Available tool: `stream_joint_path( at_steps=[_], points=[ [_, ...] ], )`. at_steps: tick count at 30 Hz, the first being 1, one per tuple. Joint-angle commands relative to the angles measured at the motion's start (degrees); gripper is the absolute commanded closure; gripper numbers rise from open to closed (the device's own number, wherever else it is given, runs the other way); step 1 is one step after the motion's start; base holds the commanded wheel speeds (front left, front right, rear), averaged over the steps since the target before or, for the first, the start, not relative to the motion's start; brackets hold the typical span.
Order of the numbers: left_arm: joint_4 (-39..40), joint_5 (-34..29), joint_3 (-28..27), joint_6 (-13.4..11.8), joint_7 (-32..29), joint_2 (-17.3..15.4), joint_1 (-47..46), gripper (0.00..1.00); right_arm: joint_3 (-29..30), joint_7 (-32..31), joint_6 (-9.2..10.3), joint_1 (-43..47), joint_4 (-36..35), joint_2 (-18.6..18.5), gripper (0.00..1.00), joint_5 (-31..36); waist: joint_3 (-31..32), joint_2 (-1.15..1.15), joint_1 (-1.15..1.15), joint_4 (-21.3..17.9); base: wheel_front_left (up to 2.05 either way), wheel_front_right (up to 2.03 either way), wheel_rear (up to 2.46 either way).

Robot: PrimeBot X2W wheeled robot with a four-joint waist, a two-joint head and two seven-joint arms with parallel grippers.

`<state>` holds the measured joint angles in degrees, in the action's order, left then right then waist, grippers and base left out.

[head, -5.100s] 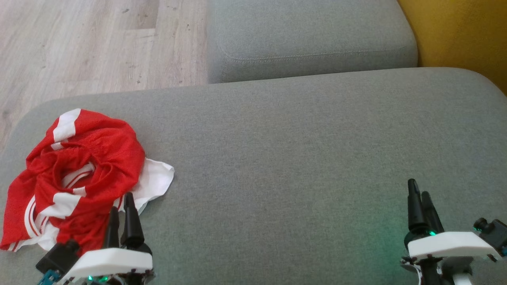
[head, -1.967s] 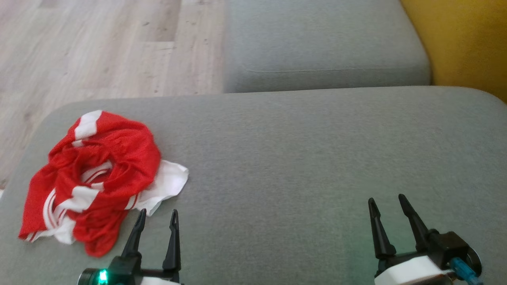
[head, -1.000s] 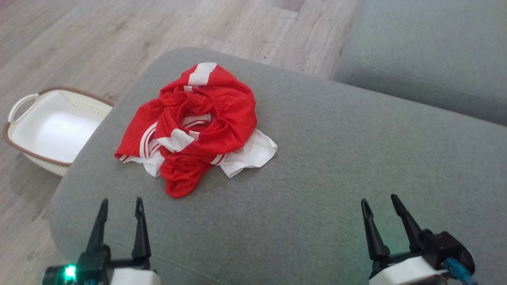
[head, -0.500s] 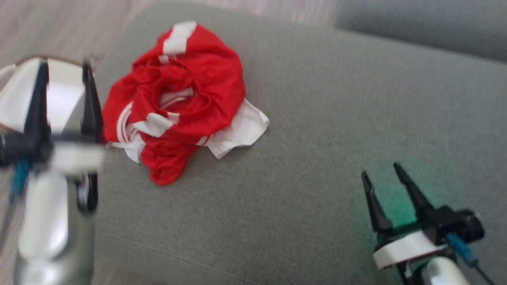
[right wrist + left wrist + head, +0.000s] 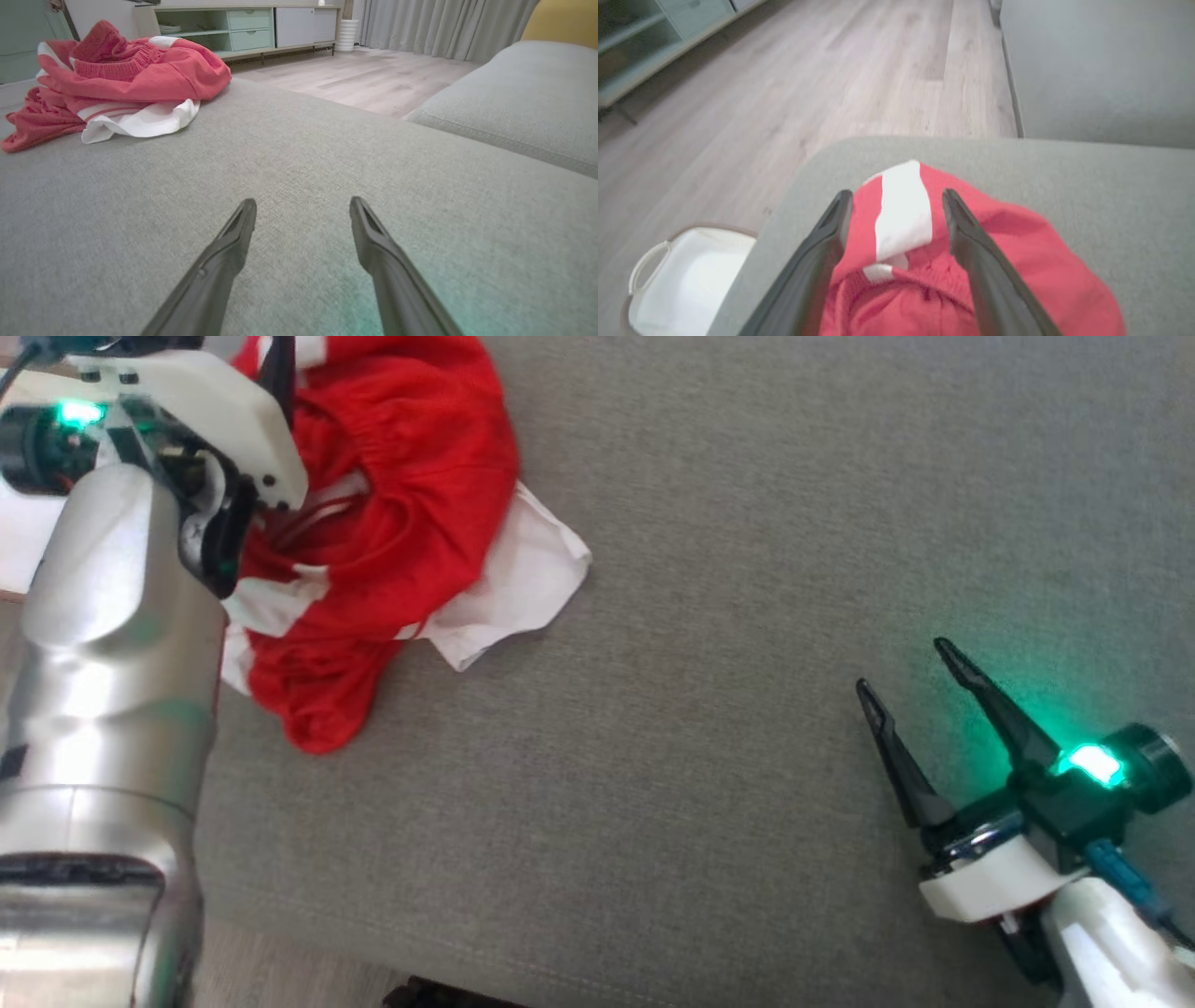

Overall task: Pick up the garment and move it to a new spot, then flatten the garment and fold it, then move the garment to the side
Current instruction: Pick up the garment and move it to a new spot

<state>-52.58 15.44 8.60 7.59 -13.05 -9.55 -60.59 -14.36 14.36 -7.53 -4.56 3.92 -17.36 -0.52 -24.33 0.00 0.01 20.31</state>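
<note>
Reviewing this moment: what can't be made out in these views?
- Left wrist view: whether the left hand touches the garment is unclear; the basket is cut off by the bottom edge.
- Head view: the left forearm hides the garment's left side; the top edge cuts off its far end.

There is one crumpled red garment with white bands [image 5: 411,476]. Grey fabric sofa cushions number two: the wide cushion [image 5: 280,177] and the far cushion [image 5: 514,93]. One white plastic basket with a brown rim [image 5: 691,280]. Two grippers, the left gripper [image 5: 896,198] and the right gripper [image 5: 901,665], carry two long dark fingers [image 5: 224,261] each, four in all, and two green lights [image 5: 1083,763], one apiece. One low sideboard [image 5: 201,18] has two pale green drawers [image 5: 247,19]; one white ribbed pot [image 5: 346,35].
</note>
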Motion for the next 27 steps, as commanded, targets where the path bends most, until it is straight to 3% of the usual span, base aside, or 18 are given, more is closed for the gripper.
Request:
stream_joint_path(
  at_steps=[1, 8, 9, 10, 12, 19, 27],
  points=[
    [0.2, 0.6, -1.1, -0.1, -0.8, -3.9, -2.1, 0.0, -1.2, 0.6, 0.04, -0.3, -2.5, -1.1, 0.0, -0.3, -1.2, 0.0, -0.01, -1.2, 0.0, 0.0, 0.0],
    [-9.0, 5.0, 0.6, -0.1, -6.6, -5.3, -2.8, 0.0, 0.2, 0.6, 0.04, -0.5, -6.4, -3.2, 0.0, -0.6, -2.5, 0.0, -0.01, -3.4, 0.0, 0.0, 0.0],
    [-9.4, 5.5, 1.2, -0.1, -6.6, -5.5, -2.7, 0.57, 0.4, 0.6, 0.04, -0.5, -6.7, -3.2, 0.0, -0.6, -2.6, 0.0, -0.01, -3.6, 0.0, 0.0, 0.0],
    [-9.7, 5.9, 1.7, -0.1, -6.3, -5.7, -2.6, 1.0, 0.7, 0.6, 0.04, -0.5, -7.0, -3.2, 0.0, -0.6, -2.7, 0.0, -0.01, -3.7, 0.0, 0.0, 0.0],
    [-9.7, 6.0, 3.1, -0.1, -4.5, -6.4, -2.8, 1.0, 1.1, 0.6, 0.04, -0.5, -7.3, -3.2, 0.0, -0.6, -2.9, 0.0, -0.01, -3.8, 0.0, 0.0, 0.0],
    [-8.5, 4.0, 6.6, -0.1, 10.3, -8.5, -6.1, 1.0, 0.8, 0.6, 0.04, -0.1, -6.5, -1.5, 0.0, -1.0, 0.2, 0.0, -0.01, -3.9, 0.0, 0.0, 0.0],
    [-6.6, 3.1, 14.9, -0.1, 16.0, -9.9, -10.0, 1.0, -0.2, 0.6, 0.04, 0.3, -4.6, 3.6, 0.0, -2.0, 9.8, 0.0, -0.01, -7.7, 0.0, 0.0, 0.0]
  ],
)
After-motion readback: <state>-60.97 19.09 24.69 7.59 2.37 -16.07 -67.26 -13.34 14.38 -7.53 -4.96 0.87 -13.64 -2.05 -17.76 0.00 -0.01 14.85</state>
